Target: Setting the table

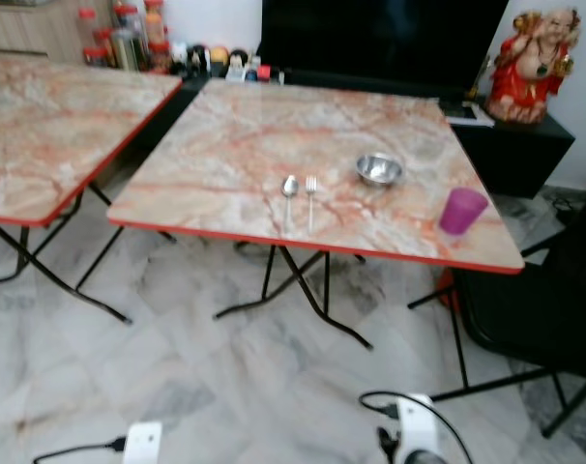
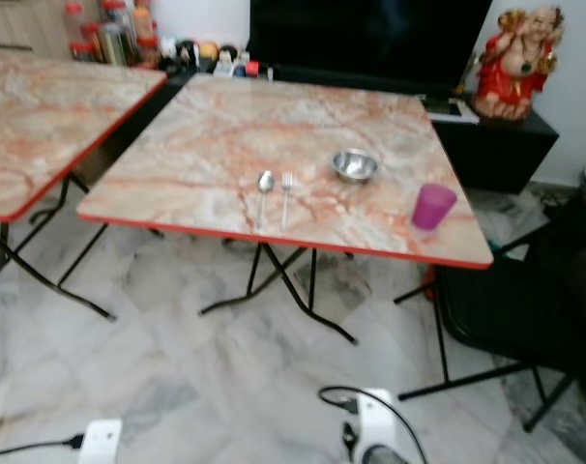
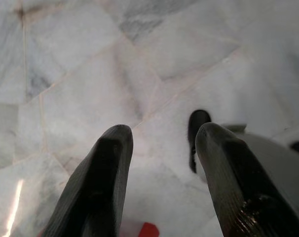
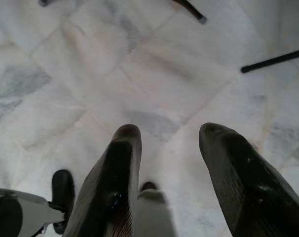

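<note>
1. in the left eye view, we are facing a marble-patterned folding table (image 1: 274, 145) with a red edge. a spoon (image 1: 289, 190) and a fork (image 1: 310, 196) are lying side by side near its front edge, just apart. a steel bowl (image 1: 379, 170) is sitting near them to the right, and a purple cup (image 1: 462, 210) is standing upright near the right front corner.
2. in the right eye view, we are noting a second table (image 2: 42, 126) to the left and a black chair (image 2: 525, 300) on the right.
3. in the left wrist view, the left gripper (image 3: 162, 143) is hanging over the marble floor (image 3: 90, 74), fingers parted, holding nothing.
4. in the right wrist view, the right gripper (image 4: 169, 143) is hanging likewise, fingers spread and empty.
</note>
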